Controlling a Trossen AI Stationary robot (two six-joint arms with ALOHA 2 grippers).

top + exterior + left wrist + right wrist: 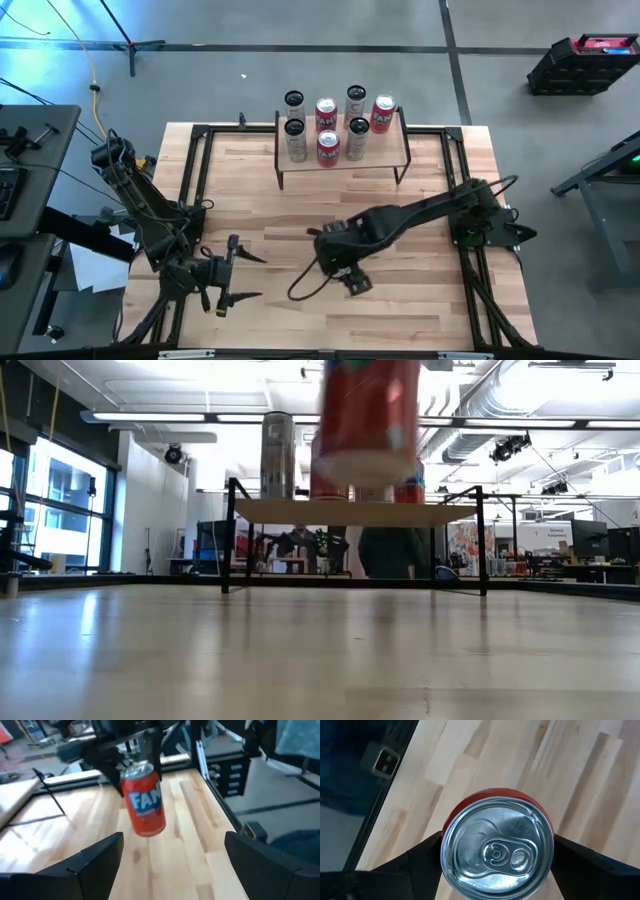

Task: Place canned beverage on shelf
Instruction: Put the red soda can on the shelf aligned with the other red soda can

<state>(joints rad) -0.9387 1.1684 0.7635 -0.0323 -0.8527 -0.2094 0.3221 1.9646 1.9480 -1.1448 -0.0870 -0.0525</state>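
- Above the middle of the desk (400,310), the right tool (497,865) pinches a red can (145,800) from either side, a finger against each flank, with the can's pull-tab top facing the wrist camera.
- From the low view the red can hangs clear of the wood, its base in the air; held upright like this, it can likely be set down without tipping.
- At the far edge stands the shelf (400,152), a light plank on thin black legs, already carrying seven cans, red and silver, in two rows.
- Those cans fill much of the plank, so I judge the open stretch at its right end to be the likeliest landing spot.
- Near the front left corner the left tool (232,270) waits with its fingers spread wide and nothing between them, pointing toward the lifted can but well apart from it.
- Lift looks done; carrying to the shelf and lowering remain.
- Risk, as I judge it: bumping a standing can while setting this one down.
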